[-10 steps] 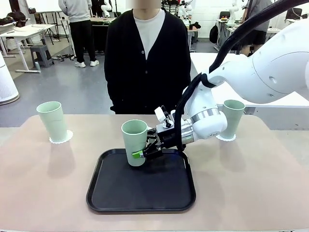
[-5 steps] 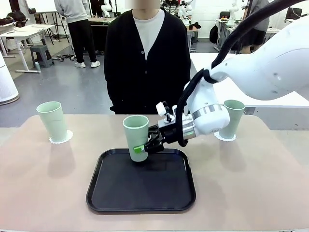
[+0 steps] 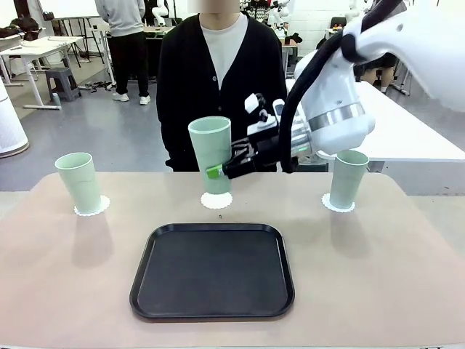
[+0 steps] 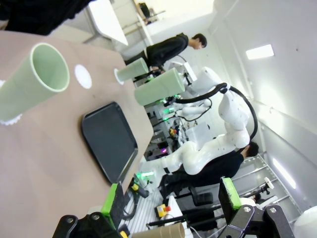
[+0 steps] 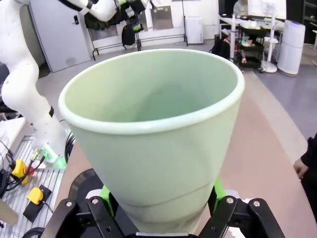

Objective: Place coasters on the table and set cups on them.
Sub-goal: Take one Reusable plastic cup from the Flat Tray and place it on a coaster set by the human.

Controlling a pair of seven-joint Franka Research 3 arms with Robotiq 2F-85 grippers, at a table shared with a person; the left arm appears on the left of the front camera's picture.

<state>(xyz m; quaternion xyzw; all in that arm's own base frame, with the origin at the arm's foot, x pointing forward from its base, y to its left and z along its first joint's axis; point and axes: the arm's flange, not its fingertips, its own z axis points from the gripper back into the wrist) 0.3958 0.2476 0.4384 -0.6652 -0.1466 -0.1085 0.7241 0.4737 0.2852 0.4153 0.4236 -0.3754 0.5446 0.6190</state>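
Note:
My right gripper (image 3: pixel 218 172) is shut on the lower part of a pale mint-green cup (image 3: pixel 211 151) and holds it in the air, slightly tilted, over the far middle of the beige table (image 3: pixel 378 276). A bare white scalloped coaster (image 3: pixel 216 200) lies just below the cup's base. In the right wrist view the held cup (image 5: pixel 153 129) sits between the green pads (image 5: pixel 105 194). One cup (image 3: pixel 78 182) stands on a coaster (image 3: pixel 93 207) at far left, another cup (image 3: pixel 347 178) on a coaster (image 3: pixel 338 206) at far right. My left gripper (image 4: pixel 171 198) is open, off the table's side.
A black rounded tray (image 3: pixel 213 270) lies bare in the middle near my side. A person in a black cardigan (image 3: pixel 218 80) stands at the far edge, right behind the held cup. A white table (image 3: pixel 414 138) stands behind my right arm.
My right gripper lifted the cup off the black tray and carried it up and away toward the far side, over the middle coaster. The other two cups did not move.

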